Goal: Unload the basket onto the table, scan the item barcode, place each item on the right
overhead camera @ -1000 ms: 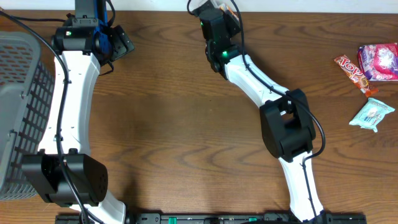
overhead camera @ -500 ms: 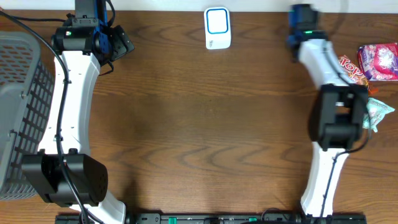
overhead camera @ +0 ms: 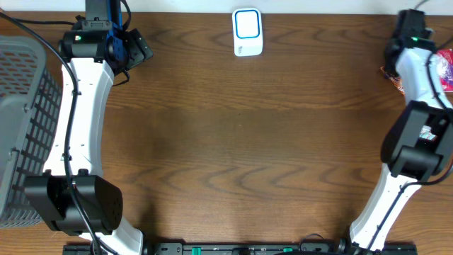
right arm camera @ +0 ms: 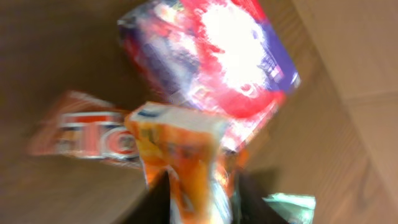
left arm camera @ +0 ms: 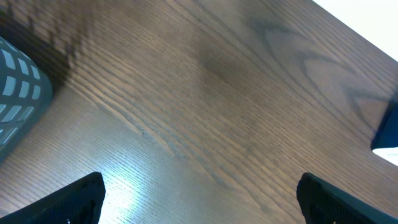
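An orange snack packet (right arm camera: 186, 155) stands between the parted fingers of my right gripper (right arm camera: 202, 199); the view is blurred by motion. Under it lie a red and purple packet (right arm camera: 217, 56), a red bar wrapper (right arm camera: 87, 134) and a teal packet (right arm camera: 292, 205). From overhead, my right gripper (overhead camera: 416, 25) is at the far right back of the table, beside that pile (overhead camera: 447, 67). The white barcode scanner (overhead camera: 248, 32) sits at the back middle. My left gripper (left arm camera: 199, 199) hangs wide open over bare wood at the back left (overhead camera: 138, 49).
A grey mesh basket (overhead camera: 21, 127) fills the left edge of the table, and its corner shows in the left wrist view (left arm camera: 18, 93). The table's back edge runs just behind the scanner. Both arms' bases sit at the front edge.
My right arm has swung from the scanner to the far right with the orange packet, over the pile of packets. Its jaws, shut before, now stand apart. The left arm has not moved.
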